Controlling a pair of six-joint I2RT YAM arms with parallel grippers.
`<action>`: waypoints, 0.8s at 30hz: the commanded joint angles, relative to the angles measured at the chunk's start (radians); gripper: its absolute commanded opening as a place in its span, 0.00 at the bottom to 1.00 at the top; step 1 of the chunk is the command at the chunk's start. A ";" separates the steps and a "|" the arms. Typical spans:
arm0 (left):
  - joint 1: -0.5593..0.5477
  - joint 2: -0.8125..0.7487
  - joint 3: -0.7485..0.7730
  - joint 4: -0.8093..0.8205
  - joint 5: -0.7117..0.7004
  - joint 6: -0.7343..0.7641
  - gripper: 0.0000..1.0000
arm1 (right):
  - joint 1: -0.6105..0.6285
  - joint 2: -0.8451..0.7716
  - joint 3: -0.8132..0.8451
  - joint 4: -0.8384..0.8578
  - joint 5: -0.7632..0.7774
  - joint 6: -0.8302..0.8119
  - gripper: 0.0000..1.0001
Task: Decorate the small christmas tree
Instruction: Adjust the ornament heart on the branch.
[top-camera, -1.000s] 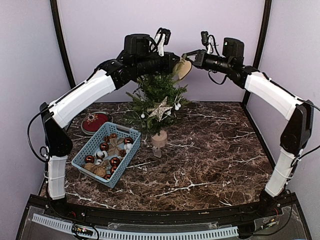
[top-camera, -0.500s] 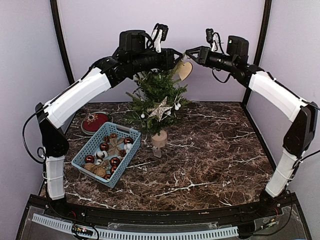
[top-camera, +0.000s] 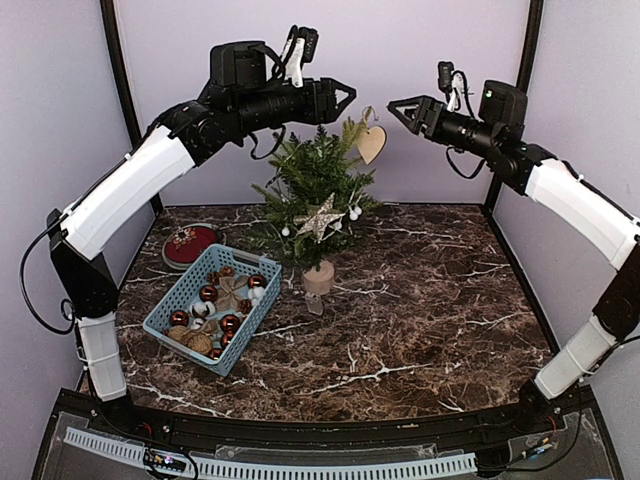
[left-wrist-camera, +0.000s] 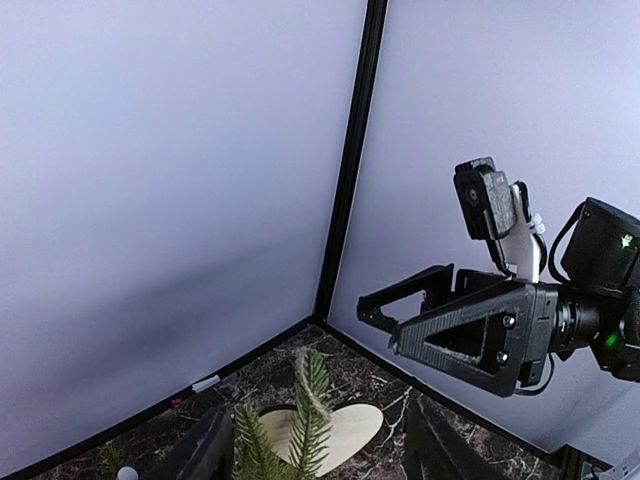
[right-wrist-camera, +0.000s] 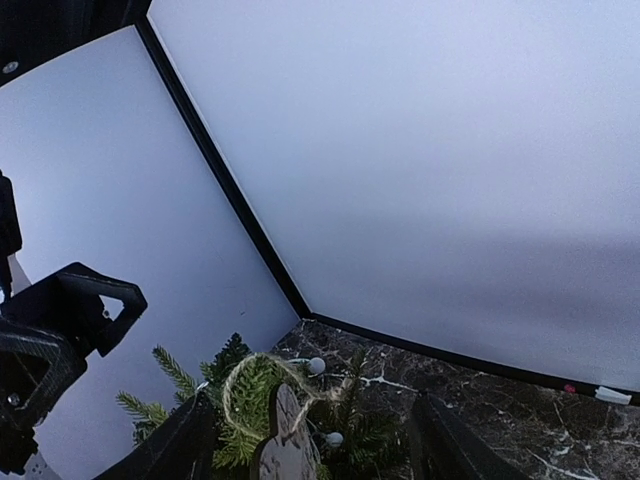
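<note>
- My view opens on a dark, white-veined marble tabletop (top-camera: 430, 300) inside pale lilac walls.
- One small christmas tree (top-camera: 312, 185), bushy-needled on a pale wooden cylinder base, stands back-centre and carries one wooden heart (top-camera: 371, 144) and one star (top-camera: 320, 217).
- The left gripper (top-camera: 348, 97) and right gripper (top-camera: 395, 108) flank the treetop, both spread apart and empty.
- One blue lattice basket (top-camera: 176, 290) sits beside the tree.
</note>
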 joint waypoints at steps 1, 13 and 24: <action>0.000 -0.068 -0.018 -0.057 0.018 -0.034 0.60 | -0.004 -0.060 -0.124 0.093 -0.038 -0.012 0.71; 0.000 -0.226 -0.254 -0.061 0.012 -0.104 0.61 | 0.085 -0.097 -0.242 0.104 0.002 -0.192 0.70; 0.003 -0.328 -0.389 -0.045 -0.017 -0.123 0.61 | 0.143 -0.024 -0.125 0.019 0.177 -0.282 0.18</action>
